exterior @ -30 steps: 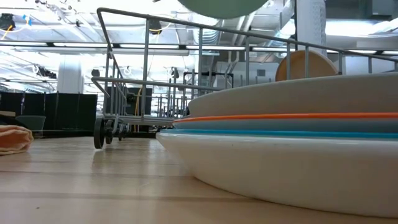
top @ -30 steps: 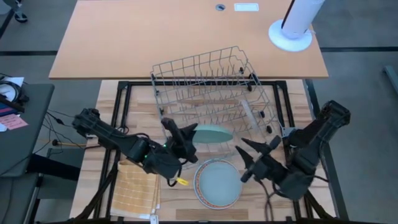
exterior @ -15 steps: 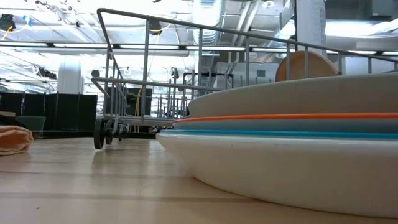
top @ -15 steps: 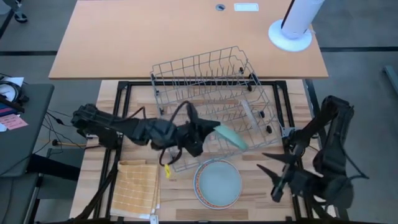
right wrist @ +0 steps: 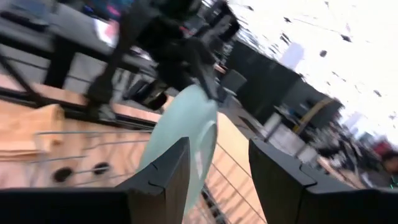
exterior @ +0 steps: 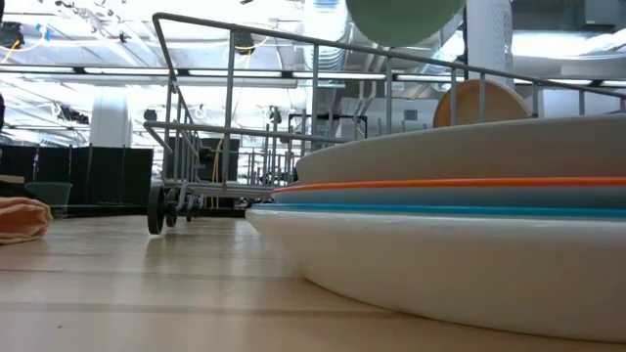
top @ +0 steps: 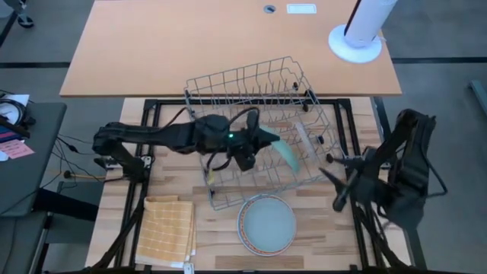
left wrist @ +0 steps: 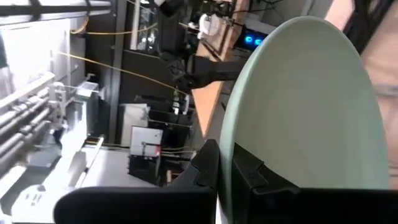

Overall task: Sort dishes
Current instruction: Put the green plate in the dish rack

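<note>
One pale teal-green round plate (top: pixel 285 154) is held on edge over the grey wire rack (top: pixel 262 125), its long axis running from the rack's middle toward the rack's front right corner. The left tool (top: pixel 262 139) is clamped on this plate's rim; the left wrist view shows both dark fingers (left wrist: pixel 211 171) pinching the rim. One stack of round plates (top: pixel 267 225) lies flat on the wooden bench (top: pixel 335 236), just in front of the rack. The high view shows only its top face; the low view shows four stacked rims, including an orange and a blue edge. The right tool (top: pixel 341 176) hovers right of the rack, fingers apart and empty. One square yellow checked cloth (top: pixel 167 229) lies left of the stack.
</note>
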### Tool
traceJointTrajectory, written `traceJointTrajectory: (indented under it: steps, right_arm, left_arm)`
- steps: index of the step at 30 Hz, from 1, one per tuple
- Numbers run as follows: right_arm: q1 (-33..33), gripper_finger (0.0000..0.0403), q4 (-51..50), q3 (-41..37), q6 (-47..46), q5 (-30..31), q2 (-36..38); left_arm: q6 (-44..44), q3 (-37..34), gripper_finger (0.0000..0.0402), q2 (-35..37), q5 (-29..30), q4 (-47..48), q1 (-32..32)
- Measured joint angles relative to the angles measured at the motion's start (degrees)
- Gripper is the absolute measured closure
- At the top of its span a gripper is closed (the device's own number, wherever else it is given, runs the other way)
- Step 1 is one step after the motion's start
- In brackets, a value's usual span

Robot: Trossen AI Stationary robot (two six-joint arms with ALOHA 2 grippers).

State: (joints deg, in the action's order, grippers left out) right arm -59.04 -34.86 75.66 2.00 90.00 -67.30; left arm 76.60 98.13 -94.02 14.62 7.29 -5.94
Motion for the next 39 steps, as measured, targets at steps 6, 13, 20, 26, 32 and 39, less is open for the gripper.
traceJointTrajectory:
  steps: [6,13,20,26,32,39]
  right_arm:
    - [5.21,0.0237,-2.37,0.02,-2.05,-0.28,3.53]
    - [7.61,0.0237,-3.01,0.02,1.16,-1.62,3.93]
    - [8.65,0.0237,-4.25,0.02,2.82,-1.65,3.93]
    - [8.59,0.0237,-4.24,0.02,2.82,-1.63,3.93]
    - [8.57,0.0237,-4.3,0.02,1.45,-1.62,3.93]
    - [8.75,0.0237,-4.36,0.02,1.05,-1.6,3.91]
  left_arm:
    - [4.42,-0.04,0.0401,-3.23,-4.77,0.36,3.38]
    - [14.8,-0.04,0.0399,-6.21,-6.17,0.94,5.97]
    - [15.12,-0.04,0.0399,-6.53,-8.79,1.31,7.62]
    - [15.86,-0.04,0.0399,-6.53,-11.87,1.99,7.45]
    - [17.32,-0.04,0.0399,-6.53,-13.0,6.41,7.85]
    - [20.63,-0.04,0.0399,-6.52,-18.01,4.96,9.14]
